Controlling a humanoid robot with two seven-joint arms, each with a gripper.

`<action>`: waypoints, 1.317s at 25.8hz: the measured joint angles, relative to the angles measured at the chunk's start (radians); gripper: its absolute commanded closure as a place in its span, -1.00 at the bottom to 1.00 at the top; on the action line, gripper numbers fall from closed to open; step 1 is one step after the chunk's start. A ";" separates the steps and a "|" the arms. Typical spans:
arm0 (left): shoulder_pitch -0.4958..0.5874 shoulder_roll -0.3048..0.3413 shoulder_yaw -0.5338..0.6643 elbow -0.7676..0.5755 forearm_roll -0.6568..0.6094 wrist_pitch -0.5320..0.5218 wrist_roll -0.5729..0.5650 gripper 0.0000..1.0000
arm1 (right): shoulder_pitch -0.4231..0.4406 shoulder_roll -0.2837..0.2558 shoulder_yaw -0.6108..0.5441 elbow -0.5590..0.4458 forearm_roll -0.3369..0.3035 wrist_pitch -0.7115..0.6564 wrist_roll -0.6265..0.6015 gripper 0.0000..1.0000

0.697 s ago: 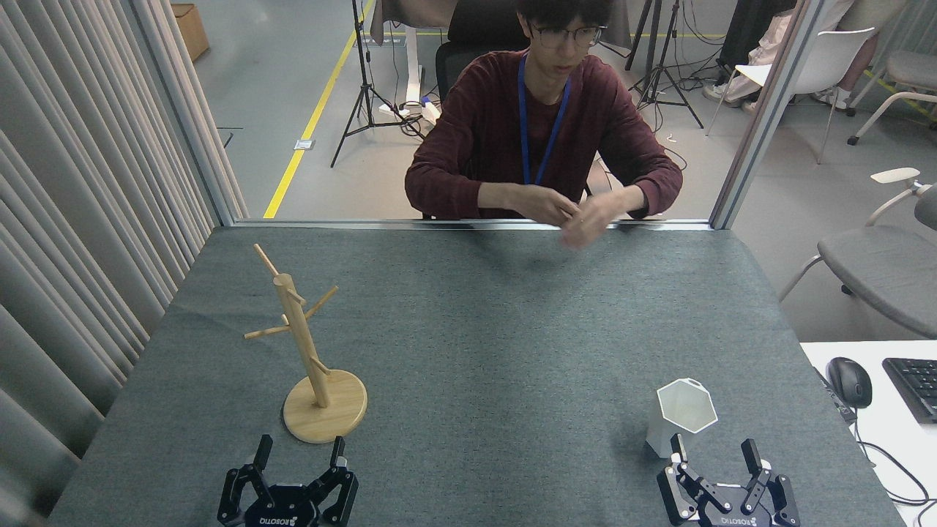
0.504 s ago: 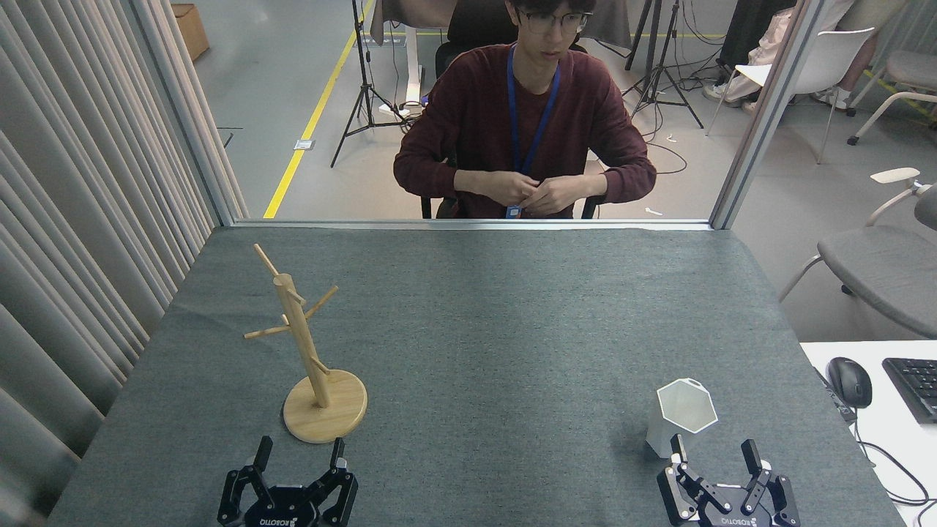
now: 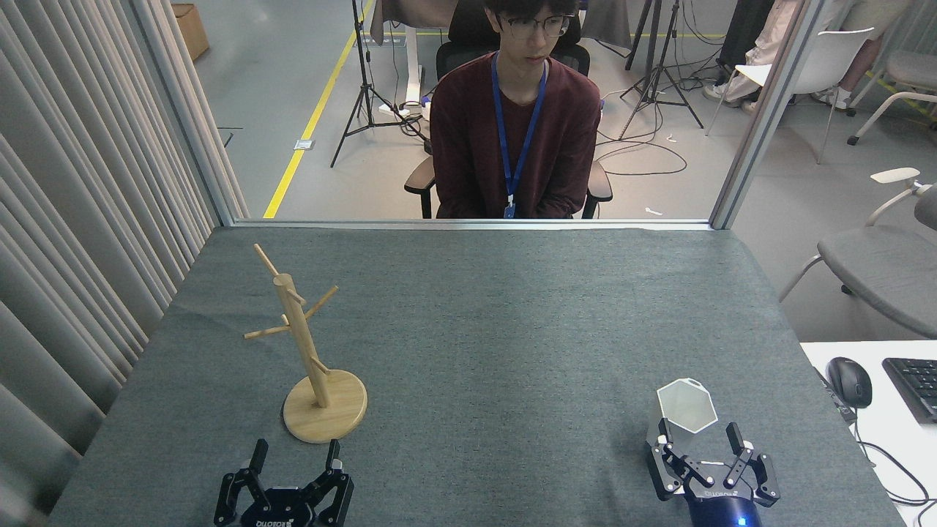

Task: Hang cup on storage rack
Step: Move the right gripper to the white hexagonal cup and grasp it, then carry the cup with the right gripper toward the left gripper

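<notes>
The white faceted cup (image 3: 684,416) stands upright on the grey table (image 3: 498,329) at the front right, its hexagonal rim open upward. My right gripper (image 3: 697,438) is open just in front of it, its fingertips level with the cup's upper body on either side; I cannot tell if they touch it. The wooden storage rack (image 3: 304,344), an upright post with thin angled pegs on a round base, stands at the front left with nothing on its pegs. My left gripper (image 3: 294,454) is open near the table's front edge, just in front of the rack's base.
A person (image 3: 521,124) sits in a chair behind the table's far edge, hands out of sight. Curtains (image 3: 80,219) line the left side. A mouse (image 3: 849,382) and a keyboard (image 3: 915,386) lie on a white desk at the right.
My right gripper has moved forward and left, up to the cup. The person has drawn both hands back off the table's far edge and sat upright. My left gripper has barely shifted.
</notes>
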 measured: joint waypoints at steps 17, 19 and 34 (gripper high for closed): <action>-0.005 0.001 0.012 0.006 0.004 -0.002 0.000 -1.00 | -0.094 -0.003 0.006 0.129 0.010 0.000 -0.001 -0.97; -0.006 0.001 0.013 0.008 0.004 -0.002 0.000 -1.00 | -0.105 -0.003 0.006 0.149 0.011 0.000 -0.003 -0.97; -0.022 0.002 0.009 0.009 -0.001 -0.007 0.028 -1.00 | -0.155 0.013 0.004 0.181 0.099 0.020 -0.045 0.00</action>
